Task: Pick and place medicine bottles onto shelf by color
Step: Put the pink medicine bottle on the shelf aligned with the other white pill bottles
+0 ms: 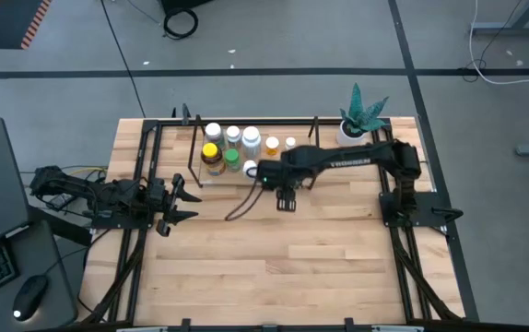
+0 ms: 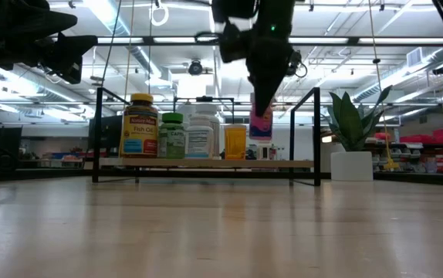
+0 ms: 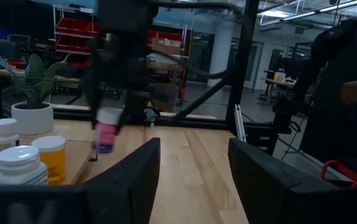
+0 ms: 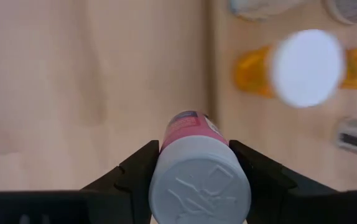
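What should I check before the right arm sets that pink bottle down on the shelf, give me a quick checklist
1. Grip: right gripper has its jaws closed on the pink bottle by the cap end: ok.
2. Bottle clear of the table: in the low view it hangs above the shelf board: ok.
3. Free spot directly below it: cannot tell; an orange bottle stands close beside.
4. Left gripper out of the way: off at the table's left, jaws open and empty: ok.
5. Bottles already on the shelf upright, such as the yellow-capped one: ok.
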You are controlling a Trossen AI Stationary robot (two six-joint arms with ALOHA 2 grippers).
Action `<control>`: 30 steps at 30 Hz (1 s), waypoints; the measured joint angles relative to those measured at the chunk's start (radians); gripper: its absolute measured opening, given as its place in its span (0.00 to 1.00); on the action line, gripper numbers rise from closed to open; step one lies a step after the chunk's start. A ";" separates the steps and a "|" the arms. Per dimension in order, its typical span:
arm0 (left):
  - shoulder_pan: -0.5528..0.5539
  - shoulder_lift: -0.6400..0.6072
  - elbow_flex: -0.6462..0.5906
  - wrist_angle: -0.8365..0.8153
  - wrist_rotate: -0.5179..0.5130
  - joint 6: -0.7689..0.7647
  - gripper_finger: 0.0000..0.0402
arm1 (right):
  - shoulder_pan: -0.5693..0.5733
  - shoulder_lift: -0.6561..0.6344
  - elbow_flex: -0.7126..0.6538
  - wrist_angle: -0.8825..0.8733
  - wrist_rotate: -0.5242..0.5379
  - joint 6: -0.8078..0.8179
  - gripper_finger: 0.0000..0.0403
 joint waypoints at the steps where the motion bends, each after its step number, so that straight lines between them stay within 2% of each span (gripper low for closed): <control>1: 0.000 0.000 0.000 0.000 0.000 0.000 0.49 | -0.020 0.005 0.003 -0.001 0.003 -0.021 0.47; 9: 0.000 0.000 0.000 0.000 0.000 0.000 0.48 | -0.168 0.006 -0.039 0.018 -0.012 -0.107 0.47; 17: 0.000 0.000 0.000 0.000 0.000 0.000 0.49 | -0.221 0.006 -0.092 0.086 -0.040 -0.140 0.48; 30: 0.000 0.000 0.000 0.000 0.000 0.000 0.49 | -0.234 -0.003 -0.094 0.068 -0.038 -0.135 0.69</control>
